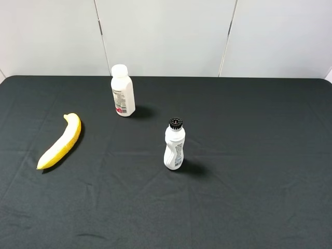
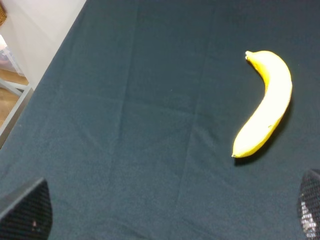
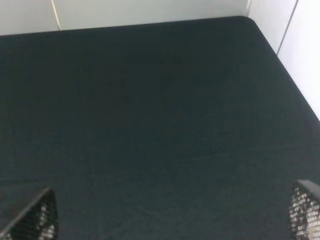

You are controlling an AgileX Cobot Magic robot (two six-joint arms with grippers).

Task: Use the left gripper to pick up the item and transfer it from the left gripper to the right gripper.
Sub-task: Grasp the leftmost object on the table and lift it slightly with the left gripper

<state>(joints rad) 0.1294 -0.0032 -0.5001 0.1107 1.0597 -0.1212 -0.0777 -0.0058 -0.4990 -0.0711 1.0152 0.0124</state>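
Note:
The yellow banana (image 1: 62, 142) lies flat on the black cloth at the left of the table, its stem end toward the back. It also shows in the left wrist view (image 2: 265, 105). My left gripper (image 2: 170, 220) is open and empty; only its two fingertips (image 2: 27, 212) show at the frame's corners, well apart, short of the banana. My right gripper (image 3: 172, 217) is open and empty over bare cloth; its fingertips (image 3: 35, 217) show at the corners. Neither arm appears in the exterior high view.
A white bottle with a white cap (image 1: 122, 91) stands at the back, centre-left. A white bottle with a black ribbed cap (image 1: 175, 145) stands near the middle. The table's left edge (image 2: 47, 75) and its far right corner (image 3: 250, 22) show in the wrist views.

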